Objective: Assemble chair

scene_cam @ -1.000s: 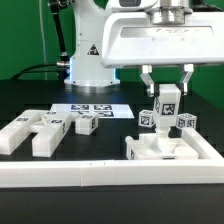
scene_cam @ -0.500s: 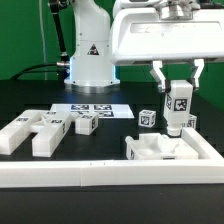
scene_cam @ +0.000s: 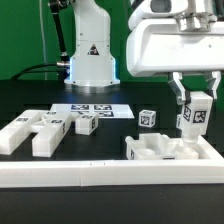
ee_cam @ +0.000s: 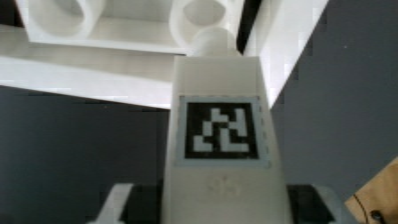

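My gripper [scene_cam: 197, 98] is shut on a white bar [scene_cam: 195, 116] with a black-and-white tag and holds it upright, its lower end just above the right end of a white slab part [scene_cam: 158, 150] with raised blocks. In the wrist view the bar [ee_cam: 221, 120] runs out from between the fingers [ee_cam: 132, 203] toward that slab part [ee_cam: 107, 25]. A small tagged cube [scene_cam: 148, 118] stands behind the slab. Two blocky white parts [scene_cam: 15, 135] [scene_cam: 48, 136] and another tagged cube [scene_cam: 87, 124] lie at the exterior view's left.
The long white L-shaped border rail [scene_cam: 100, 176] runs along the front and up the exterior view's right side, close under the held bar. The marker board [scene_cam: 92, 110] lies behind the left parts. The robot base [scene_cam: 88, 55] stands at the back.
My gripper has moved toward the exterior view's right with the bar in it, from over the middle of the slab part to its right end near the rail.
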